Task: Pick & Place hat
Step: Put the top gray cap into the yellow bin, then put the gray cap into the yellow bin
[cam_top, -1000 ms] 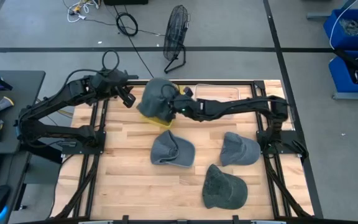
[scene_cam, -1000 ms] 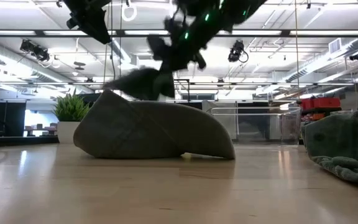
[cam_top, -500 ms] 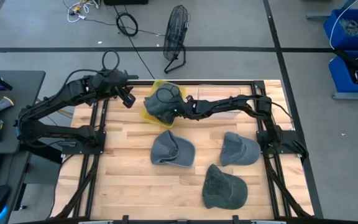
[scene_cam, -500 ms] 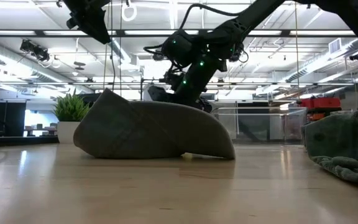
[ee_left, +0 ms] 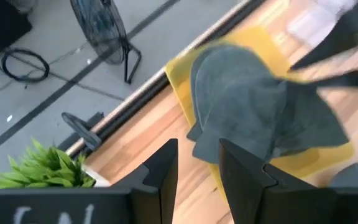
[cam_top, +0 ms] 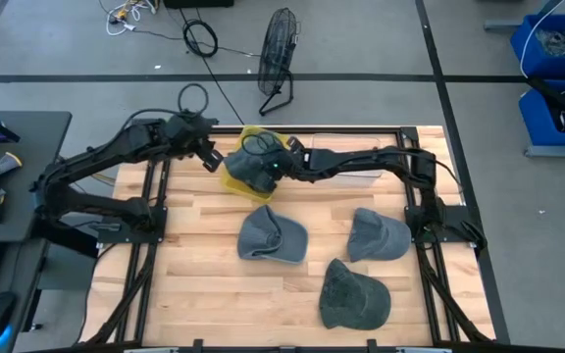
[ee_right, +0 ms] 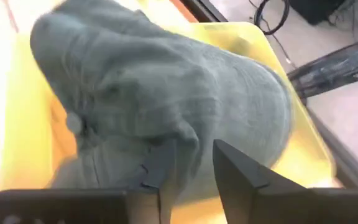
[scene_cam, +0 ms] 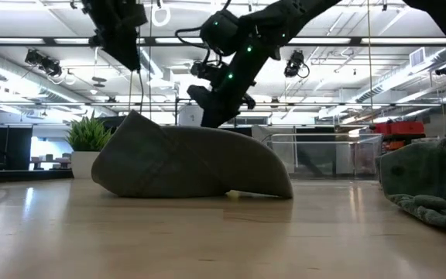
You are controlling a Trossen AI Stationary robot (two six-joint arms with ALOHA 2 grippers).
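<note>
In the yellow tray (cam_top: 231, 180) at the table's (cam_top: 204, 294) far edge: the grey hat (cam_top: 253, 167) lies slumped, crown up, filling most of the tray, with fabric draped over one rim.

Right gripper (cam_top: 284, 163) hangs just over the hat on the side away from the left arm. In the right wrist view its fingers (ee_right: 160, 167) stand parted with a narrow gap and nothing between them; the cloth sits just past the tips. Reads as released, though I can't rule out light contact.

Left gripper (cam_top: 209, 157) hovers just beside the tray on its other side, clear of the hat. In the left wrist view its fingers (ee_left: 161, 168) are also spread and empty.

Handling, as a judgement: light, soft, floppy. Brushed or washed cotton look, matte, creased, with no stiffness in the crown, so it collapses and folds under its own weight. Not slippery, not fragile. The best hold is a pinch on a raised fold of the crown or on the brim edge, which looks a bit firmer. A flat press just pushes cloth down.

Tray: smooth, shallow, rigid yellow plastic, square with rounded corners.

Three more grey hats (cam_top: 271, 235) lie well apart from the tray on the pale wood-plank top, towards the near edge.
</note>
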